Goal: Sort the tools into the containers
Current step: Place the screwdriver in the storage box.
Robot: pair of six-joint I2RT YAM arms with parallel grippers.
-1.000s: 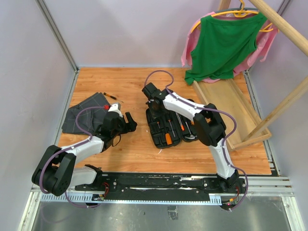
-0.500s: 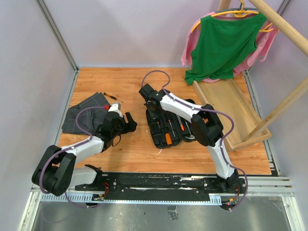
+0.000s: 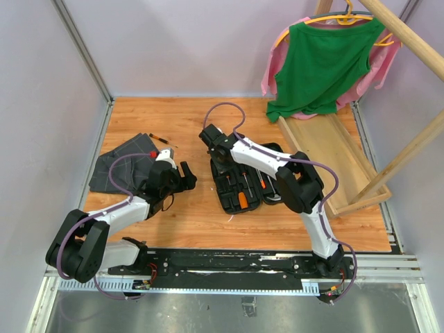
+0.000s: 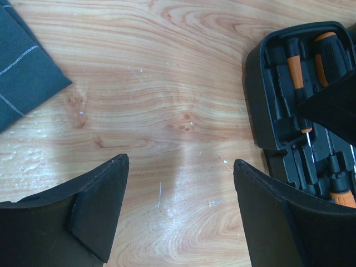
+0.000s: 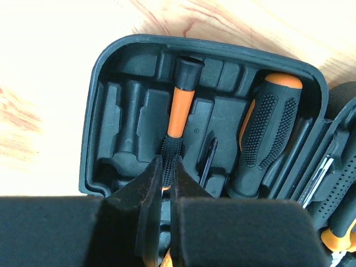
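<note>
One orange screwdriver (image 5: 179, 105) seemingly pinched in clenched right gripper (image 5: 167, 167); left gripper (image 4: 179, 164) wide open above table (image 4: 139, 83).

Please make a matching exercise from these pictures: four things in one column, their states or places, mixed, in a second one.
1. left end effector
2. right end effector
3. grey cloth
4. green shirt

A. hangs on a hanger
B. open over the bare table
C. lies on the table's left side
D. shut on a thin screwdriver

Pairs: 1-B, 2-D, 3-C, 4-A
</note>
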